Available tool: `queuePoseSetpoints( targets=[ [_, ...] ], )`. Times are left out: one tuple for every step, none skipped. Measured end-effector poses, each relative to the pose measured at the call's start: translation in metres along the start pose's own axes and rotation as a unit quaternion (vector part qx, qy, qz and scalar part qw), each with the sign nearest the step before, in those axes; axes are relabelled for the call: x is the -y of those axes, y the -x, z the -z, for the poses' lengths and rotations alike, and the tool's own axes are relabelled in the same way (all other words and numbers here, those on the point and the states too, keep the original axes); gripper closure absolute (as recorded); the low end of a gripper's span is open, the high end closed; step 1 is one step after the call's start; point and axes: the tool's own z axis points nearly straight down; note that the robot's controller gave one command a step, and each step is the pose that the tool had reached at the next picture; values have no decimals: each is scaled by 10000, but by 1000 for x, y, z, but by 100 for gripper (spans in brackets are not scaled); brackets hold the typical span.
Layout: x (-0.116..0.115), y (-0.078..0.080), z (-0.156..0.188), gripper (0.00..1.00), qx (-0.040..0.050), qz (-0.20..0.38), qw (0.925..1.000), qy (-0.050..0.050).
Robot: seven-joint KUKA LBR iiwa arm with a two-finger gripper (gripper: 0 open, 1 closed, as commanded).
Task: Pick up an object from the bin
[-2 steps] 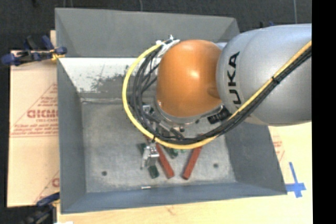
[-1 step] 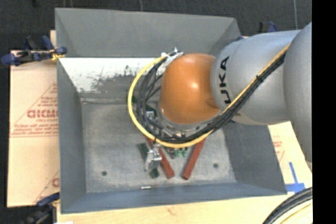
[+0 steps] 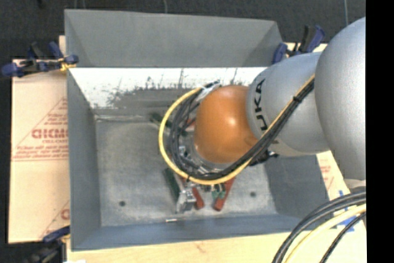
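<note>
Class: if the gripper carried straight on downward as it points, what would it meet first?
Probably the red and green things beneath the gripper, then the bin floor; depth is unclear.

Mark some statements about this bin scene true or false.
1. The arm reaches in from the view's left. False: it comes from the right.
2. The tool is over a small cluster near the bin's lower wall. True.
3. A red thing lies in that cluster. True.
4. The wrist cover is blue. False: it is orange.
5. Things are heaped along the left wall. False: they lie beneath the tool.
</note>
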Motion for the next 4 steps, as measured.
queuePoseSetpoints(
  targets=[
    [20,16,-20,0,12,177,9998,5],
    [29,29,-19,100,202,-1121,9935,60],
    [29,29,-19,100,201,-1127,9934,61],
    [59,23,-21,100,150,-1528,9881,84]
  ],
)
